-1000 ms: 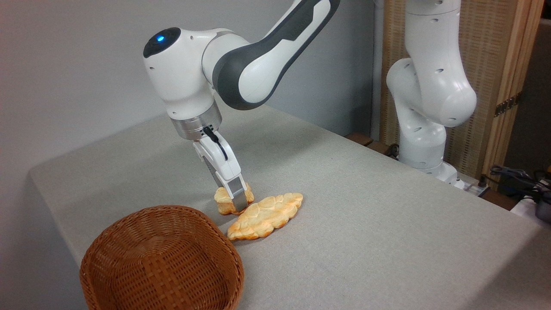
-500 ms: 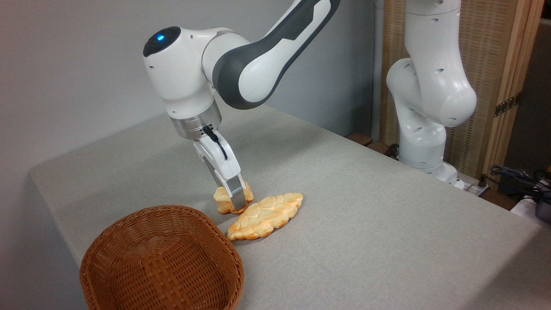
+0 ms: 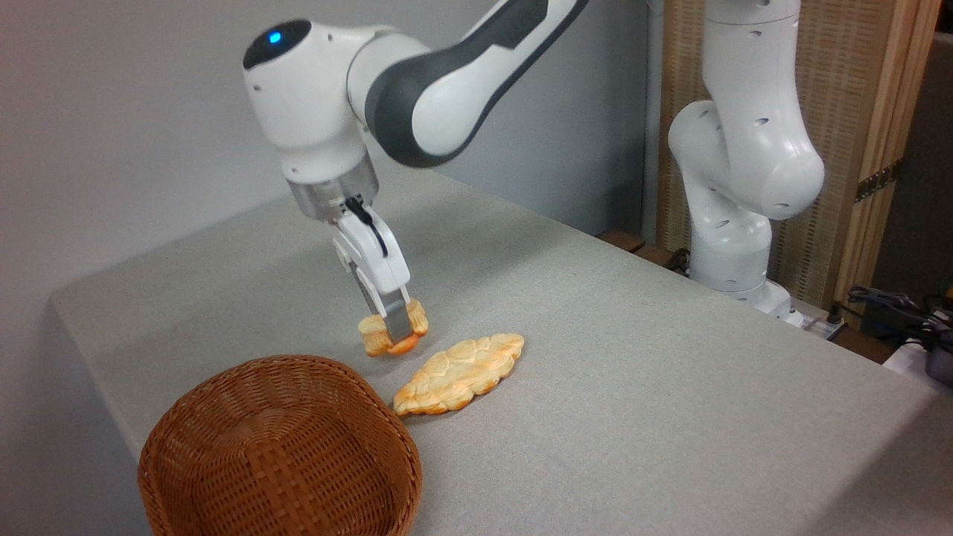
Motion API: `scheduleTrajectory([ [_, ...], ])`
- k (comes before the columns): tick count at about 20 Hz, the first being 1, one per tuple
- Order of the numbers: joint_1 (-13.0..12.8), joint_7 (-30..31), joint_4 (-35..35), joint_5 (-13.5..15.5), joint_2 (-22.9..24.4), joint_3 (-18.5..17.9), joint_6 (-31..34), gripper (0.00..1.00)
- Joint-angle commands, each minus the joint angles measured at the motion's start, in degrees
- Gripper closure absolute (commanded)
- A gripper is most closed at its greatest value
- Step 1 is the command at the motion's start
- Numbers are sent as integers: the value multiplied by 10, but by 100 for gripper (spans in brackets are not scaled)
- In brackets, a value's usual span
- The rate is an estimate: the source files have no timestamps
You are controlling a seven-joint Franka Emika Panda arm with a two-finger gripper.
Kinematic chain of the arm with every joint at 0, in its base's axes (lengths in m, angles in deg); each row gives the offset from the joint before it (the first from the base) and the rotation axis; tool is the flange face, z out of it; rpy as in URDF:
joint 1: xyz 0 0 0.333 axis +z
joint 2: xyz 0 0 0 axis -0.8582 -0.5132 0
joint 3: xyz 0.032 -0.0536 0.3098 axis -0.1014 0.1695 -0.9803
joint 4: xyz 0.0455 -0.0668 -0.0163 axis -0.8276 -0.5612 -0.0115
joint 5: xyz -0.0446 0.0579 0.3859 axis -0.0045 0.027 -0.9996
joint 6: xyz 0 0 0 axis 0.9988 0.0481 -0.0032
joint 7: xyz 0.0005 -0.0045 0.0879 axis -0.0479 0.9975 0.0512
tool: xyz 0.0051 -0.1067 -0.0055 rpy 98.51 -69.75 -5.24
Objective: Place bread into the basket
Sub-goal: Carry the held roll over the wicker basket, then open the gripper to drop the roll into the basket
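Lifted now: our pincer point(image 3: 397, 327) grips the bread point(image 3: 392, 335) clear of the grey bench point(image 3: 633, 387).
We see the basket point(image 3: 279, 450) near, grey wall behind.

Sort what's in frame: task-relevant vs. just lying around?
In the job:
- bread, pinched in the tool, lifted off the table
- basket, nothing in it yet

Lying about:
- flat braided loaf on the table, right of the basket
- cables past the table's far right edge

Bare grey cloth-covered table point(image 3: 633, 387) lies open toward its right edge; the flat braided golden loaf point(image 3: 460, 372) blocks beside the round brown wicker basket point(image 3: 279, 447) at the front-left corner.
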Motion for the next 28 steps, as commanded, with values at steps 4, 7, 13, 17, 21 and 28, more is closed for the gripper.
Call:
scheduleTrajectory([
  [4, 6, -14, 65, 6, 14, -33, 5, 54],
  [7, 7, -14, 66, 6, 8, -42, -71, 54],
  [13, 7, -7, 63, 3, -19, -43, -202, 0],
  [17, 7, -7, 62, 4, -20, -43, -204, 0],
  [21, 7, -7, 62, 3, -19, -43, -204, 0],
  [28, 7, -7, 63, 3, -19, -43, -204, 0],
])
